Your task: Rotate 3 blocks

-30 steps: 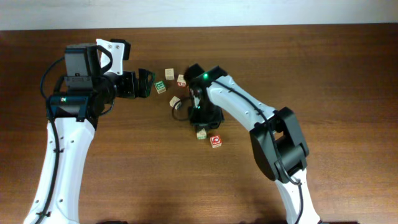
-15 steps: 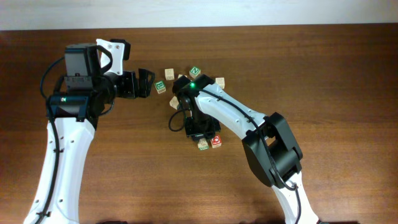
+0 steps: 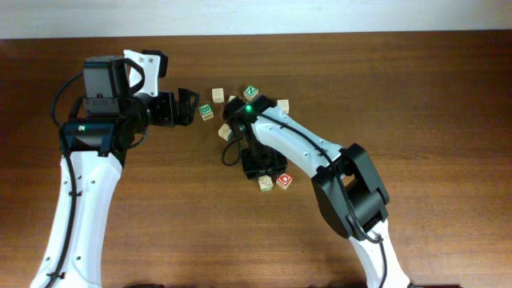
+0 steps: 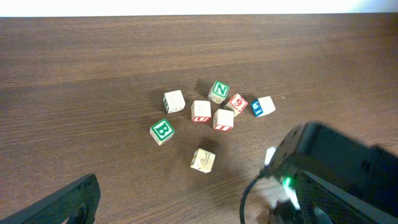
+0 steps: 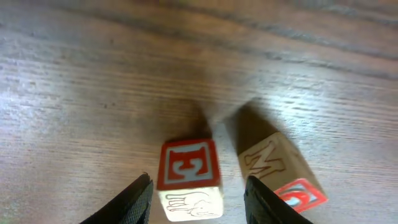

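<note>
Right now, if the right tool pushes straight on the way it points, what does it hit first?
Likely the red-E block, sitting between the right tool's open fingers; depth unclear.

Probably a robotics lab or test bench: a white-and-black left arm (image 3: 80, 200) and right arm (image 3: 304, 144) reached over a plain brown wooden table (image 3: 440, 96) beside a pale wall (image 3: 320, 16), with toy alphabet cubes (image 4: 201, 110) scattered on it.

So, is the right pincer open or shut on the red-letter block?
Open: the right pincer straddles the red-letter block without clamping it, with a gap showing beside the block.
</note>
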Robot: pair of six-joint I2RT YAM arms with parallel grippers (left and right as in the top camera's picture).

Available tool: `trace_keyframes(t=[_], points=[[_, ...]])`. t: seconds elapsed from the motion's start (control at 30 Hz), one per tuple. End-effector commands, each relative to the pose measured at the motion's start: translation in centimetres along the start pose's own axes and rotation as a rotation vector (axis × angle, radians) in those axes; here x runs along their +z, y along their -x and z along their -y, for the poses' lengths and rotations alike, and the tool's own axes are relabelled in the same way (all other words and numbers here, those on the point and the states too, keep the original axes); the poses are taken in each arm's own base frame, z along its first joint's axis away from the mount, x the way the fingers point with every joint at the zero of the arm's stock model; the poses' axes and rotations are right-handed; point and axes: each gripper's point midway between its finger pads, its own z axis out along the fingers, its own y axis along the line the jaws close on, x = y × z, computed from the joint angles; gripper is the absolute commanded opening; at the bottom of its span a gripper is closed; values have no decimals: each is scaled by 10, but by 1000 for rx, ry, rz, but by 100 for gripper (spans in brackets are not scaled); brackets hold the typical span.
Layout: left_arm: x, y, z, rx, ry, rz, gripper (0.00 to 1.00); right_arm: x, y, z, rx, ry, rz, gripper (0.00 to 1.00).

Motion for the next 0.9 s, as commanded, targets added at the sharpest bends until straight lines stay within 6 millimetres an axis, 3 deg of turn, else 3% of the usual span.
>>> trace_keyframes(t=[0.0,0.1,0.27,0.47,0.63,0.87], points=[[-5,10,1,14,-5,24,99,-37,54,2,-3,88,171,48],[-5,10,1,14,-5,24,99,-62,106,-18,-5,213,381,53],[-5,10,1,14,-5,24,99,-64,131,-58,183,370,471,65],[-5,10,1,14,-5,24,99,-38,135,-82,308,413,441,66],[-5,10,1,14,-5,24,99,-16,135,-82,334,392,404,66],[-5,10,1,14,-5,24,99,-3,122,-80,253,364,343,39]])
